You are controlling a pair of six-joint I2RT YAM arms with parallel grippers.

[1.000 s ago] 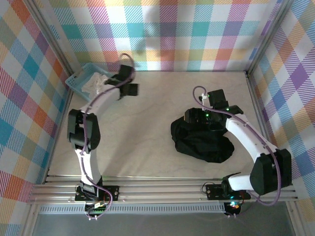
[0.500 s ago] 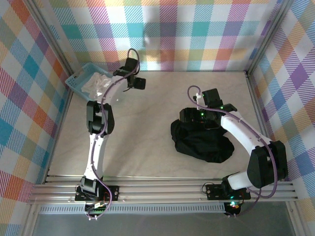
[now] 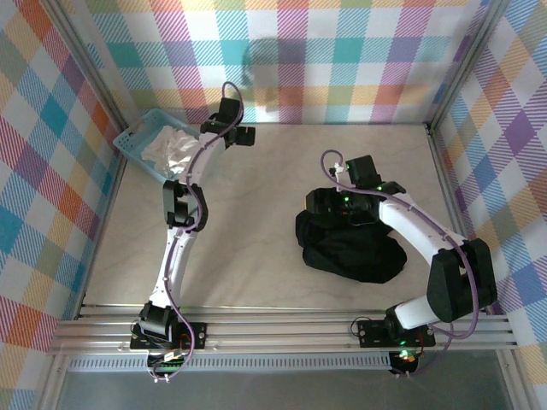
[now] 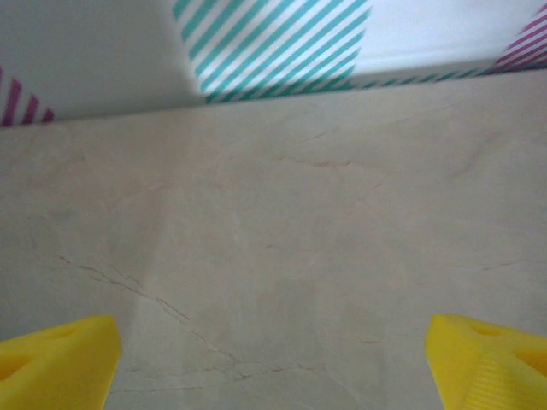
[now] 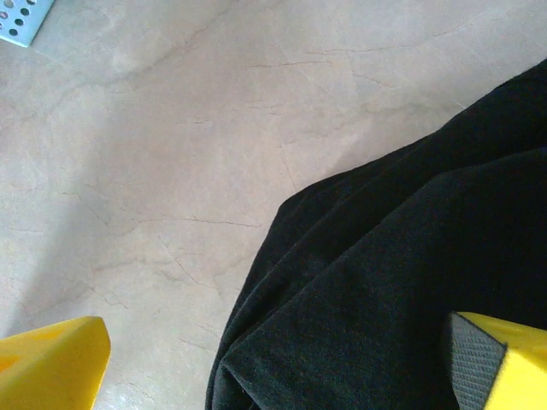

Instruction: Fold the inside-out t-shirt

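**Left arm stretched out to the far wall; t-shirt lying crumpled at right**

Over the last second the left claw (image 3: 244, 135) has been carried away from the side of the light-blue basket (image 3: 130, 143) and out towards the far edge of the surface (image 3: 248, 231), with the arm drawn out nearly straight behind it. It is now seen just short of the plaid wall (image 3: 342, 60). Its yellow fingers (image 4: 60, 359) are spread wide, and nothing is held between them. Bare surface is seen below them in the left wrist view, with the foot of the wall beyond.

The right claw (image 3: 329, 202) has been shifted a little to the left in the same time. It is placed over the far left edge of the t-shirt (image 3: 350, 248). Its fingers are likewise spread wide, one over bare surface and the other over black cloth, and no cloth is pinched between them. Whether the cloth is touched cannot be told.

The t-shirt has not been moved. It is left as a crumpled black heap on the right half of the surface, well apart from the basket. No print can be made out on it.

The basket is set in the far left corner, and a white cloth (image 3: 171, 149) is bunched inside it.
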